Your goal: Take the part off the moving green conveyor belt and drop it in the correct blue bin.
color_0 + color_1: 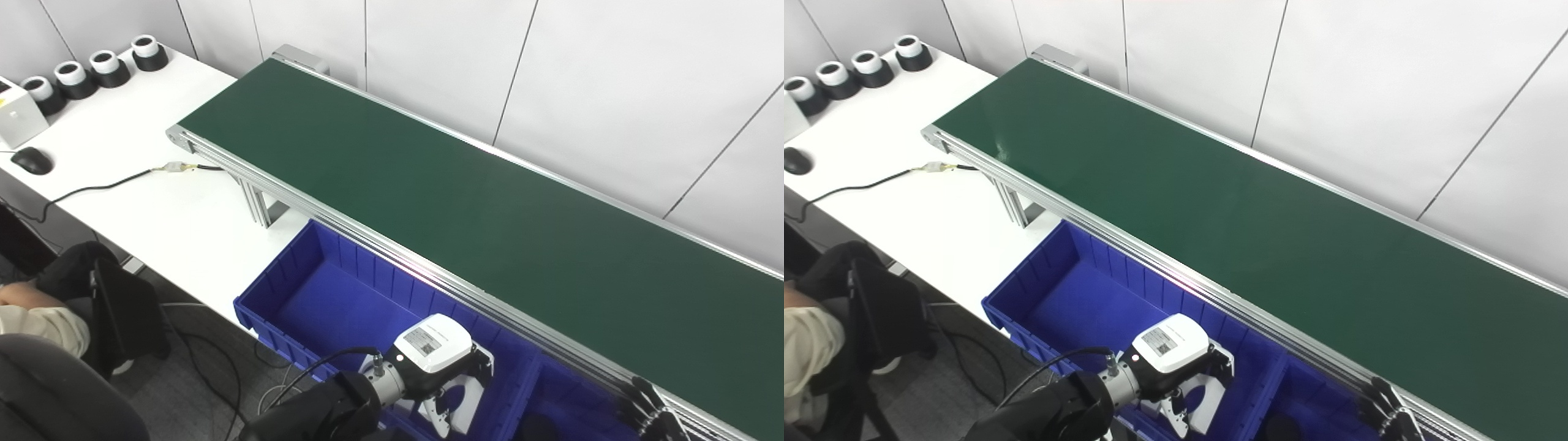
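The green conveyor belt (465, 202) runs from upper left to lower right and carries no part. My left hand (438, 361), with a white back and black fingers, hangs over the right end of the left blue bin (288, 269). Its fingers curl down around a white frame-shaped part (462, 398), held inside the bin's mouth. A second blue bin (569, 392) adjoins on the right. Only the black fingertips of my right hand (649, 410) show at the bottom edge, spread apart beside the belt's near rail and holding nothing.
The belt's aluminium rail (392, 245) overhangs the bins' far walls. A white table (153, 202) on the left holds a cable (104, 184), a mouse (32, 160) and a row of black-and-white cups (92, 67). A person sits at lower left (37, 324).
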Controlling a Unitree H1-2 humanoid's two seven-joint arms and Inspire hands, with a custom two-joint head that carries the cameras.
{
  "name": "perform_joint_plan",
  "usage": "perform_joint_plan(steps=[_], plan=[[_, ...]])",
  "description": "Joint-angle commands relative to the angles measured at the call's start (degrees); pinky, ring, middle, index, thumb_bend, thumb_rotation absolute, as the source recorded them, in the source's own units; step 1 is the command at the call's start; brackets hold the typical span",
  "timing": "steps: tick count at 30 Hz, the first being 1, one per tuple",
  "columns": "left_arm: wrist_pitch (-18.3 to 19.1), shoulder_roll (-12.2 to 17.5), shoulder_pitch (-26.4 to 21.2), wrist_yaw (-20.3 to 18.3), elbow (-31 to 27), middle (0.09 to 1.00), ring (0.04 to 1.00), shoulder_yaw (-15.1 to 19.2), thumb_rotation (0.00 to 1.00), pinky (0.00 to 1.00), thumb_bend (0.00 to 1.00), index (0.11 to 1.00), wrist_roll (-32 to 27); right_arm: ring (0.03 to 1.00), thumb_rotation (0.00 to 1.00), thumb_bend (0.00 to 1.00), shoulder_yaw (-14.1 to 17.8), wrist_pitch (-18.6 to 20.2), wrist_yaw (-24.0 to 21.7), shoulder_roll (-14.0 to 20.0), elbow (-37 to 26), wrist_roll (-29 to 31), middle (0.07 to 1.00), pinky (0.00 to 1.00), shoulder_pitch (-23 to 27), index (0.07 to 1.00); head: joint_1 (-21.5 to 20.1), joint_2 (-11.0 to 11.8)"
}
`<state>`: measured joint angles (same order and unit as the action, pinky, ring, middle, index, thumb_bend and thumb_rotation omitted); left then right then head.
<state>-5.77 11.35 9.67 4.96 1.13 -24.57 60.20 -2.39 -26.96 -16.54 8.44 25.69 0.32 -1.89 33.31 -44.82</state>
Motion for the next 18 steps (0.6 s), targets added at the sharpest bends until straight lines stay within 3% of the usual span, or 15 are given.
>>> perform_joint_plan(steps=[1, 11, 18], plan=[[0.0, 0.5, -0.8, 2.2, -1.2, 0.518, 0.481, -0.1, 0.0, 0.46, 0.52, 0.463, 0.2, 0.782, 0.93, 0.95, 0.1, 0.0, 0.4, 0.1, -1.9, 0.3, 0.82, 0.75, 0.2, 0.846, 0.0, -0.1], [-0.6, 0.5, -0.6, 2.8, -1.3, 0.511, 0.473, 0.0, 0.0, 0.45, 0.52, 0.469, -0.9, 0.781, 0.93, 0.94, -0.1, 0.0, 0.3, 0.4, -1.7, 0.3, 0.821, 0.74, 0.2, 0.845, 0.0, 0.1], [-1.2, 0.4, -0.7, 6.0, -0.3, 0.505, 0.467, 0.0, 0.0, 0.45, 0.52, 0.473, -0.8, 0.784, 0.94, 0.94, -0.3, 0.0, 0.6, 0.5, -1.8, 0.0, 0.82, 0.75, 0.1, 0.844, -0.2, 0.3]])
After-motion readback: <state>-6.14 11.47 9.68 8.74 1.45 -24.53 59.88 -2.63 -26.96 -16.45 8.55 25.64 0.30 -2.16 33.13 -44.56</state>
